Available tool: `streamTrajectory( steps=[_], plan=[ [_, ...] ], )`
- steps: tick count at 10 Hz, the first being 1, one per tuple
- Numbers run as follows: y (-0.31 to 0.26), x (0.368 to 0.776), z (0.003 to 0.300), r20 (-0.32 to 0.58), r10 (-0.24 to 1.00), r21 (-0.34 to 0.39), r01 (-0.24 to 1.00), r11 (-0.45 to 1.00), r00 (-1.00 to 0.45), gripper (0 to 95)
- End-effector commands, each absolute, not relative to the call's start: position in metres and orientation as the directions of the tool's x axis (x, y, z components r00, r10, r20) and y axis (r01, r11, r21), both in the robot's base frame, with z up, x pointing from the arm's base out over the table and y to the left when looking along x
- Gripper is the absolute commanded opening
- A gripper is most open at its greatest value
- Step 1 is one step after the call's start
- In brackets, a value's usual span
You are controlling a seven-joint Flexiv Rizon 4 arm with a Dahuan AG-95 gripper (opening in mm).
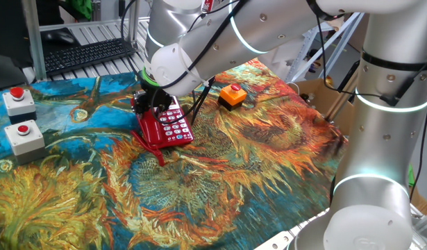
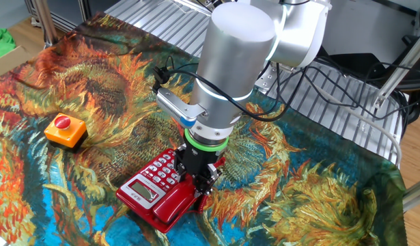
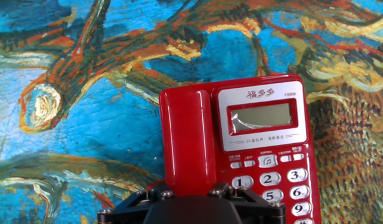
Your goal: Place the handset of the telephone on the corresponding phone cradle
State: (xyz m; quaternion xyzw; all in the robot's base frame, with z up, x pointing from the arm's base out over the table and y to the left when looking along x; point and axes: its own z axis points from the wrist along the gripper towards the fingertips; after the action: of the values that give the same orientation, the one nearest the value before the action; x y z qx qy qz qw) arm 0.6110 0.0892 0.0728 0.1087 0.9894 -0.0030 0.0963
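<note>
The red telephone (image 3: 266,143) lies on the painted cloth, with its display and white keys on the right in the hand view. The glossy red handset (image 3: 186,137) lies lengthwise along the phone's left side, in the phone cradle, which it covers. My gripper (image 3: 188,194) straddles the handset's near end, with a finger tight against each side. In one fixed view the gripper (image 1: 152,104) is low over the telephone (image 1: 174,126), and the red cord (image 1: 148,147) trails onto the cloth. In the other fixed view the gripper (image 2: 199,179) meets the handset (image 2: 172,210) beside the keypad (image 2: 162,171).
An orange button box (image 1: 232,96) stands behind the phone and also shows in the other fixed view (image 2: 66,130). Two grey boxes with red buttons (image 1: 19,101) (image 1: 23,135) sit at the table's left. A keyboard (image 1: 88,55) lies beyond the cloth.
</note>
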Motion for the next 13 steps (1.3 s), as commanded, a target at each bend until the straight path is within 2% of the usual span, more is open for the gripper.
streamTrajectory(
  steps=[1,8,9,10,13],
  plan=[
    [0.089,0.611,0.073,-0.192,0.215,0.015,0.216,0.976,-0.958,38.0],
    [0.089,0.611,0.073,-0.192,0.215,0.015,0.216,0.976,-0.958,38.0],
    [0.090,0.610,0.062,-0.206,0.236,0.009,0.239,0.971,-0.950,38.0],
    [0.090,0.610,0.062,-0.207,0.236,0.008,0.240,0.971,-0.949,95.0],
    [0.091,0.610,0.062,-0.209,0.240,0.007,0.244,0.970,-0.948,95.0]
  ],
)
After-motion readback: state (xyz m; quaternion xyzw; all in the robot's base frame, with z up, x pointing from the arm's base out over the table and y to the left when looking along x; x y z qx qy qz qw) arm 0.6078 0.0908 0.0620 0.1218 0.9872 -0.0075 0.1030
